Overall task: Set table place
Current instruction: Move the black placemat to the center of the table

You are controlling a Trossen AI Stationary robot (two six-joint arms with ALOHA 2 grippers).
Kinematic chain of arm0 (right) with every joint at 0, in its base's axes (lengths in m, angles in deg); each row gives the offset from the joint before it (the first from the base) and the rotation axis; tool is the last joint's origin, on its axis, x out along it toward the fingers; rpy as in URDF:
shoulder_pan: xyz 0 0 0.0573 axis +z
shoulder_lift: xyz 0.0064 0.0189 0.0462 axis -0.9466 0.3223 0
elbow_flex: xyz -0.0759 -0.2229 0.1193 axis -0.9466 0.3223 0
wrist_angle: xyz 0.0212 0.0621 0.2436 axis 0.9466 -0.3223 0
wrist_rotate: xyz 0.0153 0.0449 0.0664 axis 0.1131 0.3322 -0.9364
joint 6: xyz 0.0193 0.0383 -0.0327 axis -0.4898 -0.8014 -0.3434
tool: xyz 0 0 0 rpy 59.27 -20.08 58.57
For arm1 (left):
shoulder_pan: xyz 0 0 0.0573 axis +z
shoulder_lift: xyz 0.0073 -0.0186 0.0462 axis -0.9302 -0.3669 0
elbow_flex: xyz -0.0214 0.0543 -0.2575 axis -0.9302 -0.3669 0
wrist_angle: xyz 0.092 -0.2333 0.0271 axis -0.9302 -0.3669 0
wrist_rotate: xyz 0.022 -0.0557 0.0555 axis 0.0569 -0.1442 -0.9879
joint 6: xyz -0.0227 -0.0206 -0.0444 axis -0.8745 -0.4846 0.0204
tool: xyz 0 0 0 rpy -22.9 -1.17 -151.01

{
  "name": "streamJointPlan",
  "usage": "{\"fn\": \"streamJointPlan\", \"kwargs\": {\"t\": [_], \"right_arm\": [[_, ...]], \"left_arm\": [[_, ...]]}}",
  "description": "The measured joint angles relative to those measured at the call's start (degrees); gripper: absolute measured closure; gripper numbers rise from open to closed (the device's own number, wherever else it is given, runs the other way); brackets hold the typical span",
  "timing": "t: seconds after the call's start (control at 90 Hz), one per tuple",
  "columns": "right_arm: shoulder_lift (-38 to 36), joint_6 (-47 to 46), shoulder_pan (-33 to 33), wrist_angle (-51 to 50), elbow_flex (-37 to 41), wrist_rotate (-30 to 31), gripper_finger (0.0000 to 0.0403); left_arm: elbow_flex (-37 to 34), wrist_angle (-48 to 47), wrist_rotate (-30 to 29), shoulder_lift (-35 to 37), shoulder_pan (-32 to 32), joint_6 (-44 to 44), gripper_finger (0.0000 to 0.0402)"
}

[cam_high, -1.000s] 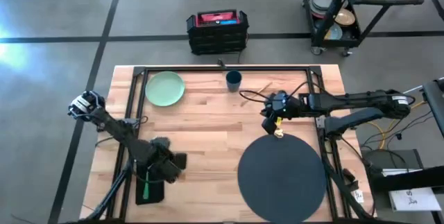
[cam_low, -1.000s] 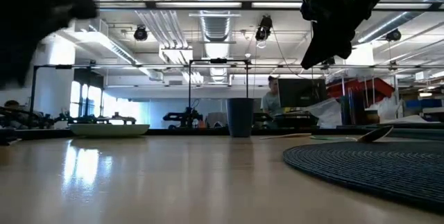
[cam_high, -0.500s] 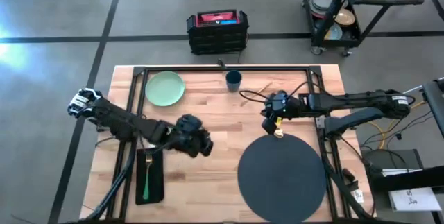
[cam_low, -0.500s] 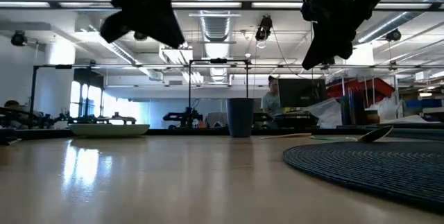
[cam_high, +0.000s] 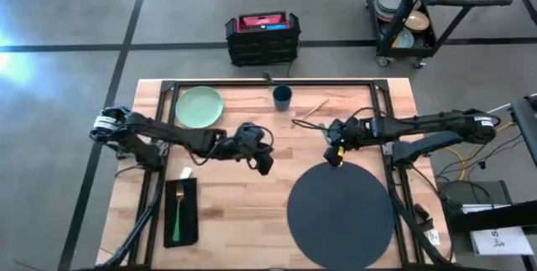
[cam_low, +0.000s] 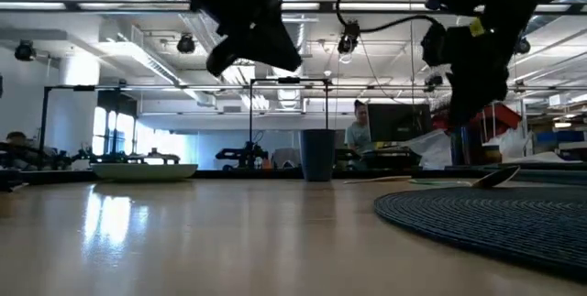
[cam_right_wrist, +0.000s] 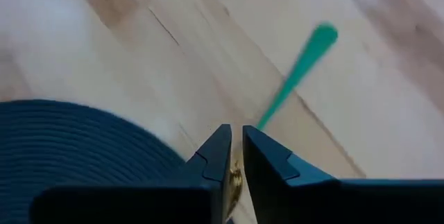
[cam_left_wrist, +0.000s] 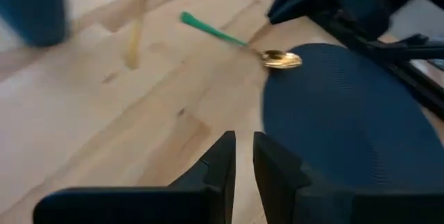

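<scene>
While the right gripper [cam_high: 335, 155] drops slightly from where it hovered a second ago, its fingers nearly pressed together over the spoon [cam_right_wrist: 295, 75] at the placemat's [cam_high: 340, 212] upper edge, the left gripper [cam_high: 263, 161] has swung from the napkin [cam_high: 180, 212] at lower left to mid-frame, fingers close together and apparently empty. With the fork [cam_high: 178, 215] on the napkin, plate [cam_high: 199, 106] and cup [cam_high: 283, 96] wait near the table's [cam_high: 252, 212] top edge.

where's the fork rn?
High view: the fork lies on the black napkin at the table's front-left, left of the placemat.
</scene>
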Motion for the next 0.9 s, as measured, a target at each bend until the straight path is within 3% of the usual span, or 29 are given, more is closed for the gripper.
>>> {"fn": "streamJointPlan", "kwargs": {"t": [0.222,0.456,0.7,0.9], "right_arm": [[-0.1,-8.5,0.0,0.3,3.9,0.2,0.0379],[-2.4,-12.3,0.0,1.5,4.6,1.8,0.0390],[-8.9,-11.3,-0.8,5.0,2.7,2.7,0.0390],[-13.8,-7.8,-1.9,5.0,-3.8,2.7,0.0389]], "left_arm": [[0.1,11.5,12.8,-8.1,0.8,4.9,0.0365],[5.4,13.0,23.7,-18.8,0.8,5.5,0.0365],[15.4,12.0,29.7,-28.3,0.6,8.3,0.0365],[23.4,7.1,32.6,-33.8,0.3,10.8,0.0365]]}}
